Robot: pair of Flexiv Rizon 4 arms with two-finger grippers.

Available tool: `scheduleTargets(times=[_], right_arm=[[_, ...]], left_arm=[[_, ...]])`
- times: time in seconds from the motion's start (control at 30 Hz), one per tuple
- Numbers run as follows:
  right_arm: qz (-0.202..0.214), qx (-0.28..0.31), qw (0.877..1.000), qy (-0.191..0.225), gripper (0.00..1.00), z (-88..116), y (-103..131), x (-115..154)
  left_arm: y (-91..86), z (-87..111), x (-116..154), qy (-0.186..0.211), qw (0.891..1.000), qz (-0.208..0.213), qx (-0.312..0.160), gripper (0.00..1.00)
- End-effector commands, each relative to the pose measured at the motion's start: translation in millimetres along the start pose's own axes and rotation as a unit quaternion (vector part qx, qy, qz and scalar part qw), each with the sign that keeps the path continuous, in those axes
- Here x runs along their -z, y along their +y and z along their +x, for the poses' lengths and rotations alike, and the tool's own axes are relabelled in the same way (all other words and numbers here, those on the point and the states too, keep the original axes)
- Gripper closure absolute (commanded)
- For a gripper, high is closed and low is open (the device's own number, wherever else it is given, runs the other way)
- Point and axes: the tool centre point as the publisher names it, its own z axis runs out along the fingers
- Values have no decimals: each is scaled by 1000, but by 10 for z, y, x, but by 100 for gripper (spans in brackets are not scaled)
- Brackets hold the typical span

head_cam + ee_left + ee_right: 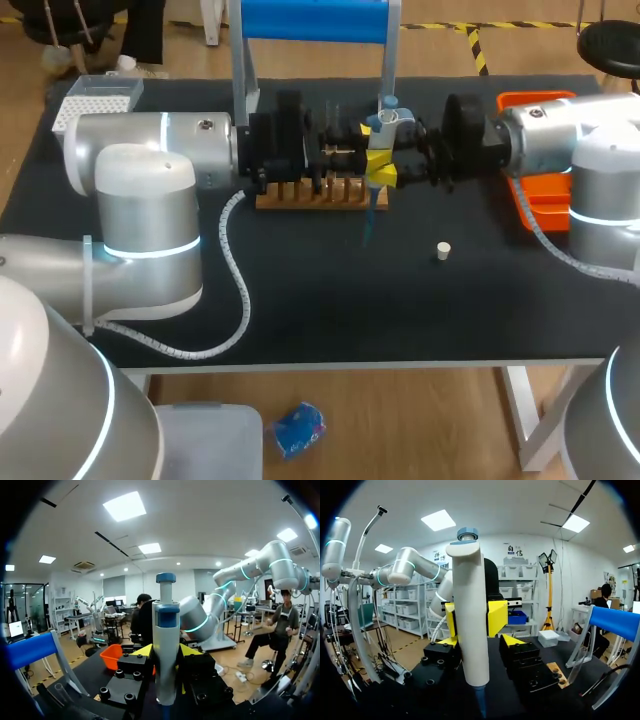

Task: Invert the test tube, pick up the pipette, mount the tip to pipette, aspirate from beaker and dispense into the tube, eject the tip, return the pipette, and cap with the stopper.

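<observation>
The pipette [386, 118] stands upright over the middle of the far half of the counter [330, 300], with a blue tip [372, 222] on its lower end pointing down just right of the wooden rack [320, 192]. The right pincer [474, 624], coming in from the right, is closing on the pipette's body, one yellow pad on either side. The left pincer [166, 652] comes in from the left and is right up against the same pipette; from here I cannot tell whether it grips or stands open.

The rack lies lengthwise below the two pincers. They hide most of its slots, so I cannot make out what it holds. A small white stopper [443, 251] lies alone on the counter, nearer and to the right of the rack. An orange tray [545, 205] sits at the right edge, half under the right arm, its inside out of sight. A white box [97, 98] with a gridded top sits at the far left corner.
</observation>
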Motion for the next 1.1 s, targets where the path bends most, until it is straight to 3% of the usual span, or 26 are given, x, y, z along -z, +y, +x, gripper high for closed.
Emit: scheduleTargets(times=[0.03,0.17,0.27,0.5,0.53,0.57,0.83,1.1], right_arm=[[-1,0,1000,-1,58,0,-11,-5],[-1,-1,1000,-1,71,0,-14,-4],[-2,-1,1000,-1,100,-1,-15,-3],[-2,-2,1000,-1,100,-4,-20,-2],[-2,-2,1000,-1,100,-6,-23,-1],[-1,-2,1000,0,100,-7,-24,-1],[-5,0,1000,-5,100,-5,-20,68],[-4,6,1000,-22,100,20,64,337]], left_arm=[[0,17,-1,-3,1000,0,0,100],[8,15,-3,-3,1000,-2,2,100],[16,16,-10,-2,1000,-3,4,100],[31,21,-1,-7,1000,-8,2,100],[28,13,15,-18,1000,-3,5,36],[19,6,31,-17,1000,-1,3,0],[-101,-111,331,-65,998,-2,-13,0],[-72,-258,604,-114,993,6,15,0]])
